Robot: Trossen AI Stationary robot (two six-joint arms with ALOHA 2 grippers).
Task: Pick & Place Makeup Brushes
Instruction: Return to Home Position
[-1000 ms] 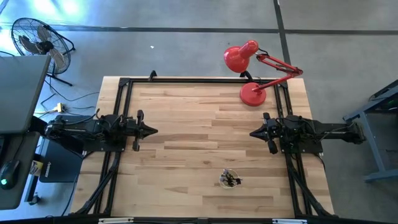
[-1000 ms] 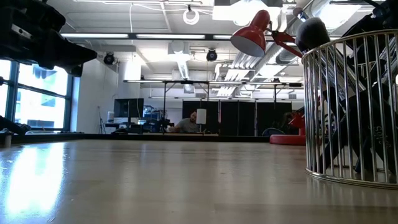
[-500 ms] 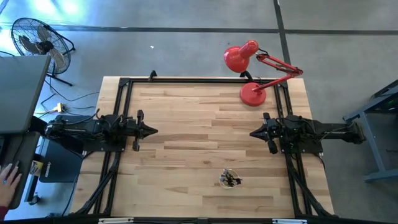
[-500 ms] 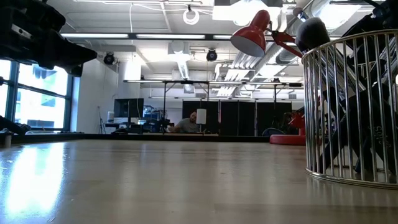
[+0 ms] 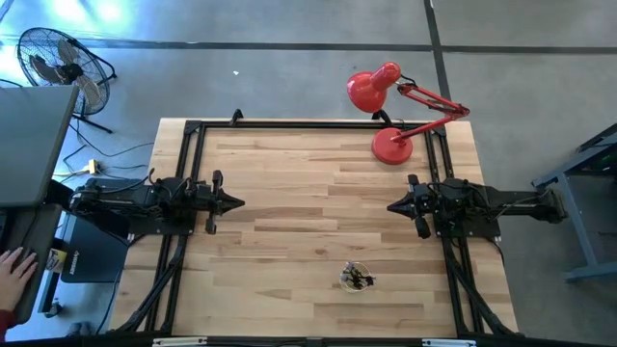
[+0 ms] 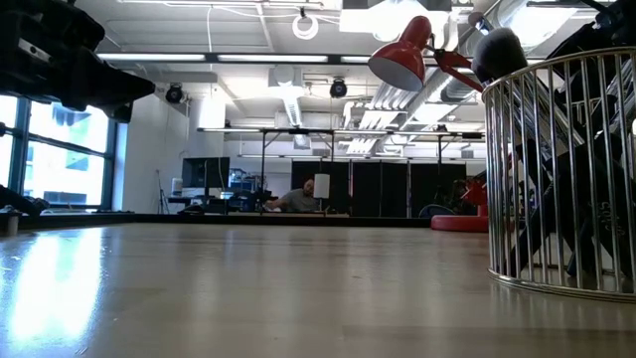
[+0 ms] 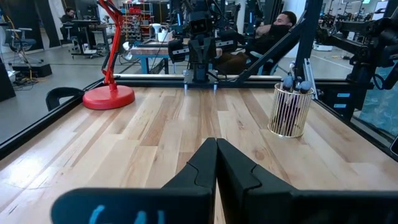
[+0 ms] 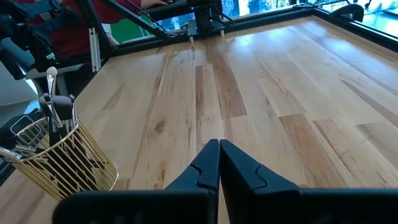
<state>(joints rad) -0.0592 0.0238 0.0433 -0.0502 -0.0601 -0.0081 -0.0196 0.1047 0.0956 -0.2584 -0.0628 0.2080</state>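
Note:
Several makeup brushes (image 8: 57, 109) stand upright, bristle tips up, in a round gold wire cup (image 5: 356, 279) near the table's near edge; the cup also shows in the left wrist view (image 7: 289, 112), the right wrist view (image 8: 59, 158) and the low view (image 6: 566, 169). My left gripper (image 5: 238, 202) is shut and empty at the table's left side, level above the wood. My right gripper (image 5: 391, 205) is shut and empty at the right side, facing the left one. Both are well away from the cup.
A red desk lamp (image 5: 393, 116) stands at the table's far right corner. A black frame (image 5: 193, 125) runs along the far and side edges. Bare wood lies between the grippers. A person's hand (image 5: 12, 275) shows left of the table; people sit in the room beyond.
Both arms have kept still. A person's hand has come into view beside the table's left, off the tabletop.

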